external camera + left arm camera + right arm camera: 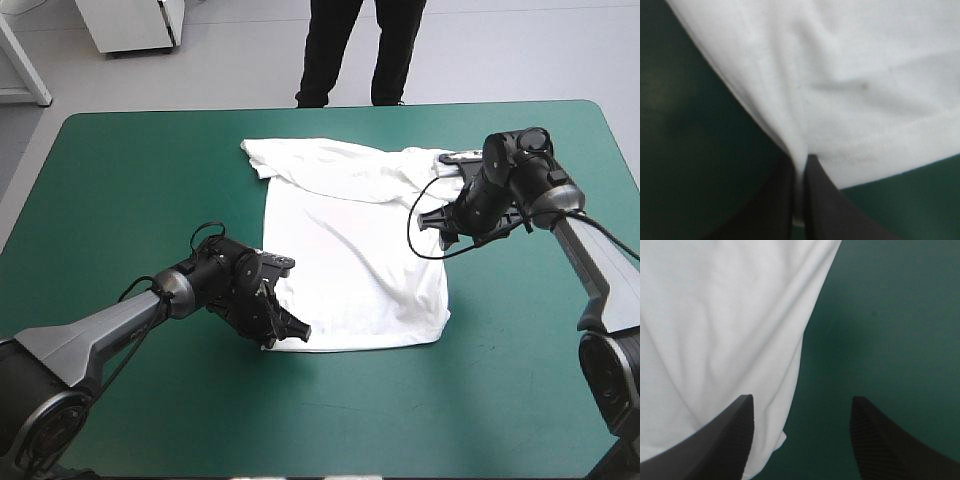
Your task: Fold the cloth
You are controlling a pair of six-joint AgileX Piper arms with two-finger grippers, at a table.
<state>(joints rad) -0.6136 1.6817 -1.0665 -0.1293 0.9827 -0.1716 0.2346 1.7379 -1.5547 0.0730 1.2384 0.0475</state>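
Subject: the T-shirt (350,250), white and short-sleeved. It lies spread flat about the middle of the bench (130,190), shoulder end close to the far edge and hem toward the robot. One sleeve (262,157) lies out flat at the far left corner of the shirt. The cloth shows shallow creases across the body and is bunched at the far right, by the right arm.

Left gripper (285,335): low at the near left corner of the hem, touching the cloth. In the left wrist view its black fingers (825,200) stand all but closed in a narrow arch, with a thin strip of white cloth pinched between them. The stitched hem runs away from the tips to one side and the shirt's side edge to the other. Teal-green cover (685,125) shows on both sides of the corner.

Right gripper (445,225): over the right side edge of the shirt, toward the shoulder end. In the right wrist view its black fingers (725,440) stand wide apart and hold nothing. One finger is over white cloth and the other over bare cover, with the shirt's edge running between them. Whether the tips touch the cloth cannot be told
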